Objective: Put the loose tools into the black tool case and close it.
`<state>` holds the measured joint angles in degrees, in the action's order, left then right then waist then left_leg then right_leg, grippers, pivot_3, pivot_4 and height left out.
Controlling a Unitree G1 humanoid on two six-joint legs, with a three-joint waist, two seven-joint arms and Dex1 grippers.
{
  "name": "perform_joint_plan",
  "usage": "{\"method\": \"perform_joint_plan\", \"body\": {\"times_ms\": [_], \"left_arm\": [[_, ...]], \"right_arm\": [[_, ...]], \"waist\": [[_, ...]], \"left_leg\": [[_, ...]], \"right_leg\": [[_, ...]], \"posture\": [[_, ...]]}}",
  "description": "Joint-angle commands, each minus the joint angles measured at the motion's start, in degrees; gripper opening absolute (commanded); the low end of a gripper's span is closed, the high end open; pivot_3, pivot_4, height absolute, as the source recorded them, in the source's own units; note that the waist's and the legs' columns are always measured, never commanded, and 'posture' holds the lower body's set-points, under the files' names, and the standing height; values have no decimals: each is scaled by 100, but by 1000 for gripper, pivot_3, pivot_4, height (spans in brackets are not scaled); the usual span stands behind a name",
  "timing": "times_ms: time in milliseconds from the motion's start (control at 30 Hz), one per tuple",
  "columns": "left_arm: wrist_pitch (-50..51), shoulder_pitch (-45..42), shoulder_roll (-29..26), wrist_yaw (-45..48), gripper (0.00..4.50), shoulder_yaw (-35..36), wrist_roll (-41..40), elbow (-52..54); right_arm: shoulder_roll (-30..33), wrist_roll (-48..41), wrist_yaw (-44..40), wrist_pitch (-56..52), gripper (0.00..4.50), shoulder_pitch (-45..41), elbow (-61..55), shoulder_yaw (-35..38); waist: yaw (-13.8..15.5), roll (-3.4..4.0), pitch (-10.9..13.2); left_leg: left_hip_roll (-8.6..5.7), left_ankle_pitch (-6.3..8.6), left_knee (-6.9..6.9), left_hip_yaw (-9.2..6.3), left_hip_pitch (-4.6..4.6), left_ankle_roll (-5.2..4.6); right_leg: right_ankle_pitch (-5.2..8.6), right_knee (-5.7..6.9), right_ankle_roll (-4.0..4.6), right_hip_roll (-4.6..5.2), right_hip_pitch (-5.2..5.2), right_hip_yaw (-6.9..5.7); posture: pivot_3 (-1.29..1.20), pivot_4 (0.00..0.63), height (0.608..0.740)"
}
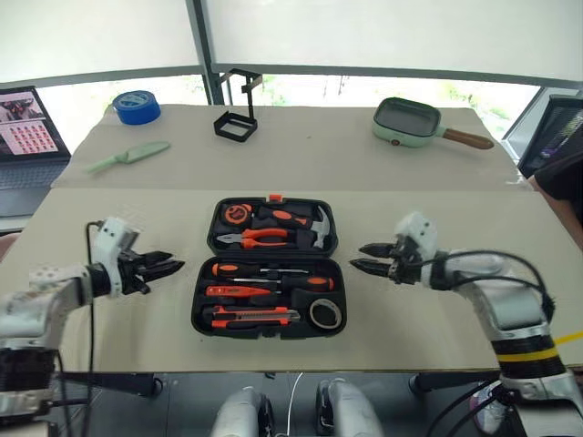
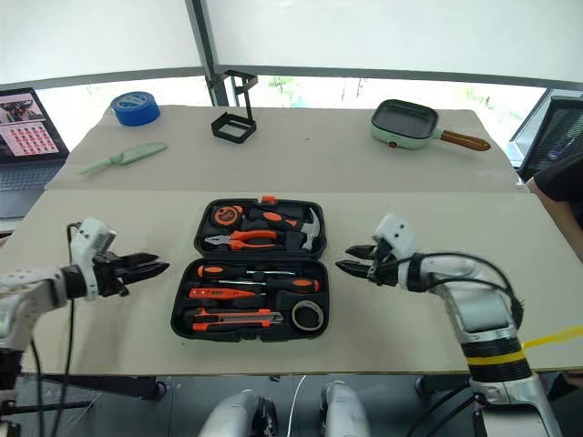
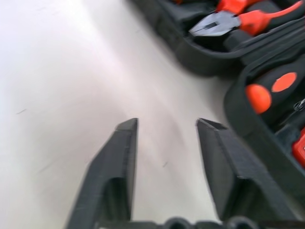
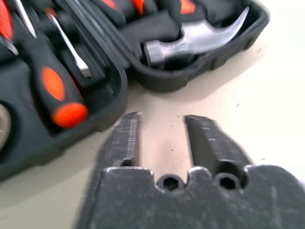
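The black tool case point(image 1: 199, 302) lies open in the middle of the table, lid half away from me. In its near half lie a black-and-orange screwdriver point(image 1: 239, 269), a slim orange screwdriver point(image 1: 230, 291), another screwdriver with a black-and-orange handle point(image 1: 310, 282), the utility knife point(image 1: 250, 316) and the small light grey tape roll point(image 1: 325, 313). Pliers point(image 1: 264, 237), hammer point(image 1: 314, 228) and tape measure point(image 1: 237, 214) sit in the far half. My left gripper point(image 1: 178, 266) hovers open just left of the case, pointing at it. My right gripper point(image 1: 357, 257) hovers open just right of it, nothing between its fingers point(image 4: 202, 136).
At the back of the table are a blue tape roll point(image 1: 137, 106), a pale green knife point(image 1: 127, 157), a black wire stand point(image 1: 237, 114) and a green pan point(image 1: 410, 123). A laptop point(image 1: 23, 137) stands far left. A person's arm point(image 1: 560, 182) shows at the right edge.
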<state>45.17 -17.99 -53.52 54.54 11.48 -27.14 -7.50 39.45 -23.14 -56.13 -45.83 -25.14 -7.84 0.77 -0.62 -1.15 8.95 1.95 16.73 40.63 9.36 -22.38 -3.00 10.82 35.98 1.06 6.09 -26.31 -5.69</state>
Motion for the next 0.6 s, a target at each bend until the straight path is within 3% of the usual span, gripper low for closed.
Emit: {"method": "perform_joint_plan", "body": {"times_ms": [33, 133, 300, 600], "left_arm": [[1012, -529, -171, 70, 3600, -23, -348, 9], [2473, -1296, -272, 92, 4475, -405, -572, -257], [3017, -2648, 648, -873, 4475, -306, -359, -1119], [2869, -3262, 1137, -1243, 4475, -731, 25, -1781]], "right_arm": [[84, -702, 421, -2139, 3538, -744, -234, 354], [63, -906, 615, -3699, 4438, -1663, 238, 69], [-829, -514, 1529, -4640, 4438, -3122, 1981, 56], [-1218, -65, 1921, -3989, 4438, -3507, 3009, -546]], "waist": [[-2, -1, 0], [-5, -2, 2], [-12, -8, 6], [-54, -8, 7]], "left_leg": [[0, -7, 0, 0, 4, -17], [-2, -13, 0, -1, -1, -30], [-7, -20, 6, 4, -18, -37], [-13, -23, -4, 10, -46, -33]], "right_leg": [[0, 2, 0, 2, 3, -1], [-19, 3, 33, 0, 1, -1], [-20, 5, 34, -54, -7, -6], [-26, 8, 21, -65, -23, -14]], "posture": [[0, 150, 740], [0, 150, 740], [0, 150, 740], [0, 150, 740]]}}
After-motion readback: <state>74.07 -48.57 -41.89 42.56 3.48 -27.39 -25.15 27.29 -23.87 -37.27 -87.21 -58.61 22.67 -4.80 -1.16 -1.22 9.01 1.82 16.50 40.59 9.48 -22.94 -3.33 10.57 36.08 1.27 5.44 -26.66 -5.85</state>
